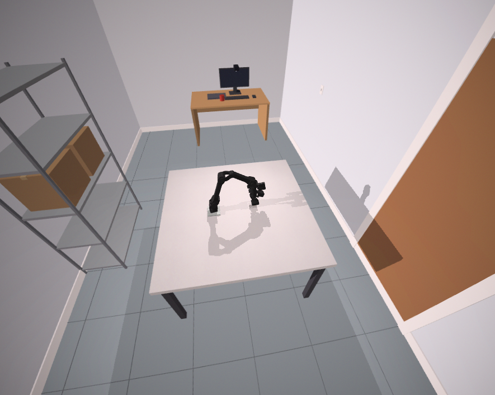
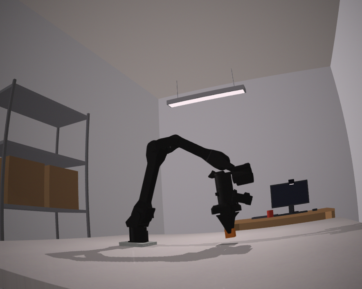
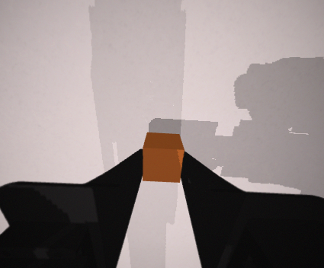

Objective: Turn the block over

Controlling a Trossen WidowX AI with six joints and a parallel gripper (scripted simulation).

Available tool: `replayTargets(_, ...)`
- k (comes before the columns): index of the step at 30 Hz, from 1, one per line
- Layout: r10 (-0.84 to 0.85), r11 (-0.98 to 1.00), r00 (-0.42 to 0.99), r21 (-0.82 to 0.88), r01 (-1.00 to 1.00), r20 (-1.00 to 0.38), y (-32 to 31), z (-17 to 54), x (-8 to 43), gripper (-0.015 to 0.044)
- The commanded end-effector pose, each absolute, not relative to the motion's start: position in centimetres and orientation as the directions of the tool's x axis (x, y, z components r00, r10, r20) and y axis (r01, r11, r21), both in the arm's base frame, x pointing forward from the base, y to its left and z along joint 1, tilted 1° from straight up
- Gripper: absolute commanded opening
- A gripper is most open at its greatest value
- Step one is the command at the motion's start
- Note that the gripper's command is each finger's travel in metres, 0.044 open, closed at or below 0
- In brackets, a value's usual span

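The block (image 2: pixel 230 233) (image 3: pixel 162 165) is a small plain orange cube. My gripper (image 2: pixel 229 230) (image 3: pixel 162 154) is shut on it, with one black finger on each side. In the exterior view the block hangs a little above the white table (image 1: pixel 188 263) (image 2: pixel 174 275) (image 3: pixel 29 95), slightly tilted, with a gap between it and its shadow. The gripper points down. In the top view the block cannot be made out at the gripper's tip. The faces that show in the wrist view carry no mark that I can see; the marked side is not visible.
The arm's base plate (image 2: pixel 123 244) is fixed on the table to the left of the gripper. Shadows of the arm lie across the table top. Away from the table stand a shelf rack with cardboard boxes (image 1: pixel 75 182) and a desk (image 1: pixel 201 100) with a monitor (image 1: pixel 234 77) and a red mug (image 1: pixel 221 97).
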State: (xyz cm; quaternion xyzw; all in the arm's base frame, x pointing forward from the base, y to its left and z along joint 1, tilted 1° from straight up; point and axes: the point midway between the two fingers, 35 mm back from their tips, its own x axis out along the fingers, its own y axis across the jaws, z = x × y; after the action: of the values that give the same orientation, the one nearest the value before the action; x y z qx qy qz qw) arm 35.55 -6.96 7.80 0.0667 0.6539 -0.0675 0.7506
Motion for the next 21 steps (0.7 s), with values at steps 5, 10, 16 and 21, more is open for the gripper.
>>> replayTargets(5, -0.037, 0.982, 0.242, 0.01, 0.189, -0.97, -6.98, 7.54, 35.44, 0.0)
replayTargets(10, -0.051, 0.982, 0.314, 0.01, 0.19, -0.948, -6.98, 7.37, 35.42, 0.0)
replayTargets(16, -0.067, 0.982, 0.398, 0.01, 0.189, -0.915, -6.95, 7.25, 35.29, 0.0)
replayTargets(21, -0.08, 0.982, 0.465, 0.01, 0.189, -0.882, -6.91, 7.21, 35.1, 0.0)
